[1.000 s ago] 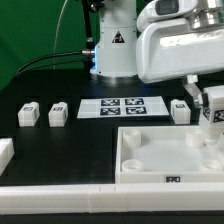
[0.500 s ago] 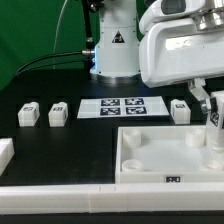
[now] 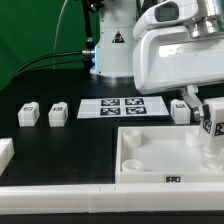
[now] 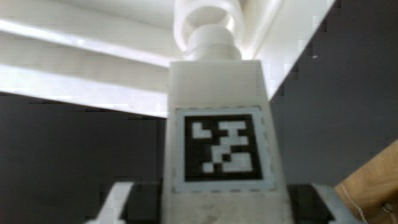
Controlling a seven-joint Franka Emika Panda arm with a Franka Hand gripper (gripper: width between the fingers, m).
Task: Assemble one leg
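Near the worktop point(image 3: 60, 150) edge on the exterior view's right, the fingers point(image 4: 125, 205) squeeze the leg point(image 3: 210, 130) tight, one on each side. The leg stands upright, its low end at a corner of the big white panel point(image 3: 140, 176).

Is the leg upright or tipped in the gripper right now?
Upright: the leg stands vertical in the gripper, over a corner of the white panel.

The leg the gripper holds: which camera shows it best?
The wrist view: the leg fills the picture, its marker tag plain to see. The exterior view shows it small, near that view's right edge.
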